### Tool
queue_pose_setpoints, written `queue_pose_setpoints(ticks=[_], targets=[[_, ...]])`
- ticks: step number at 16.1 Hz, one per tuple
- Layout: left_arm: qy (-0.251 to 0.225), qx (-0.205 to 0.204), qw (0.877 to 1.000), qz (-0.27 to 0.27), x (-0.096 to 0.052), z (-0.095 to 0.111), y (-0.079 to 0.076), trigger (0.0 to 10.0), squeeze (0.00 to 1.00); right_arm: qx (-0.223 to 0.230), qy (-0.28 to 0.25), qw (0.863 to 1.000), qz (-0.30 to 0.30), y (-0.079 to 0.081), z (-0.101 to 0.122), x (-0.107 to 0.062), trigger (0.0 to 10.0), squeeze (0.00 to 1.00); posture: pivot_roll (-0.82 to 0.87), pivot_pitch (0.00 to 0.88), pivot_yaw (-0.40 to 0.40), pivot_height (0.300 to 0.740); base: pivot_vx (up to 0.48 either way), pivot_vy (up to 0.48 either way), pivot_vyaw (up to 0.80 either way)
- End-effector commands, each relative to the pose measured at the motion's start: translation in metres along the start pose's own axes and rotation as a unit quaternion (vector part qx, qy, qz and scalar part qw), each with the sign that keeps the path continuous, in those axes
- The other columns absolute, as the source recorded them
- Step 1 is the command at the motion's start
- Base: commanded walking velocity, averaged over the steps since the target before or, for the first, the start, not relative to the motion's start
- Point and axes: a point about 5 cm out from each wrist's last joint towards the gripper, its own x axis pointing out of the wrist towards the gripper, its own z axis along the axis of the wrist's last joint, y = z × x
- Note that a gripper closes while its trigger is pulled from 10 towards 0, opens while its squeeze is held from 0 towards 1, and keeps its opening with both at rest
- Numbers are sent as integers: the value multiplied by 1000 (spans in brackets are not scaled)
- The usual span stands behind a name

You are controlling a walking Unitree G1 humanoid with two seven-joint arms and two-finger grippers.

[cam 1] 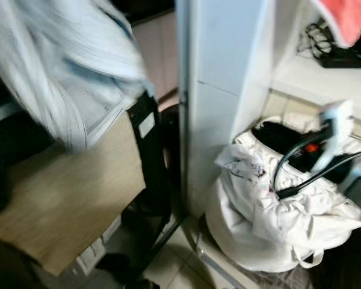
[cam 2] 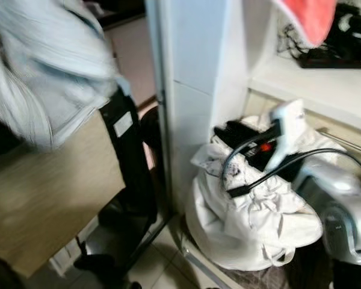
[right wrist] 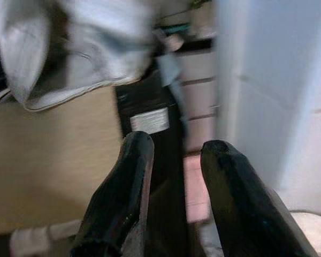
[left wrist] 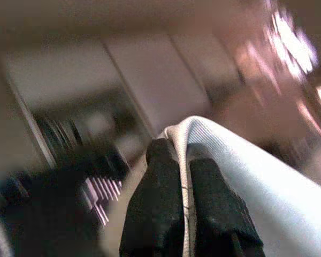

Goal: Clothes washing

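Narrow floor gap between wooden board and white pillar, laundry bag just beside pillar.

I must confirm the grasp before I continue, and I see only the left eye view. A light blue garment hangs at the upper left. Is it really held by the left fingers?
Observer: Yes. In the left wrist view the left gripper is shut on the edge of the light blue garment.
Operator: And is the right gripper free?
Observer: Its fingers are apart with nothing between them, pointing toward the dark stand.
Operator: Where is the right arm itself?
Observer: The right eye view shows its silver casing low, beside the white laundry bag.
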Motion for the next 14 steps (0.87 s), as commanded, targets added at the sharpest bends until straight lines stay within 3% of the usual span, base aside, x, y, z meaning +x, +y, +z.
queue_pose_setpoints(ticks=[1,2,4,5,6,7,10,11,13,14], targets=[[67,43,997,-18,-5,-35,-18,0,0,-15,26,999,20,10,-6,3,10000,0,-82,0,71,740,0,0,0],[136,90,986,-22,-13,-63,-24,10000,0,-17,43,998,30,14,-12,4,10000,0,-91,0,73,740,0,0,0],[192,113,975,-28,-21,-83,-26,10000,0,-17,54,998,41,18,-15,3,10000,0,-97,0,75,740,0,0,0],[265,117,955,-69,-34,-105,-28,10000,0,-17,65,996,50,23,-19,3,10000,0,-102,0,77,740,0,0,0],[303,103,943,-86,-41,-115,-25,10000,1000,-19,74,995,57,26,-21,3,10000,0,-102,0,76,740,0,0,0],[315,100,940,-89,-43,-117,-22,10000,1000,-20,78,995,59,27,-22,3,10000,0,-98,0,71,740,0,0,0],[345,133,928,-49,-52,-121,17,10000,1000,-22,85,993,75,32,-26,9,10000,0,-83,0,60,740,0,0,0],[362,151,919,-41,-57,-124,28,10000,1000,-24,89,993,78,32,-27,11,10000,0,-81,0,59,740,0,0,0],[394,161,903,-58,-66,-132,34,10000,1000,-25,91,992,80,32,-28,12,10000,0,-76,0,57,740,0,0,0],[434,164,881,-94,-78,-142,37,10000,1000,-28,96,991,84,33,-29,13,10000,0,-73,0,53,740,0,0,0]])
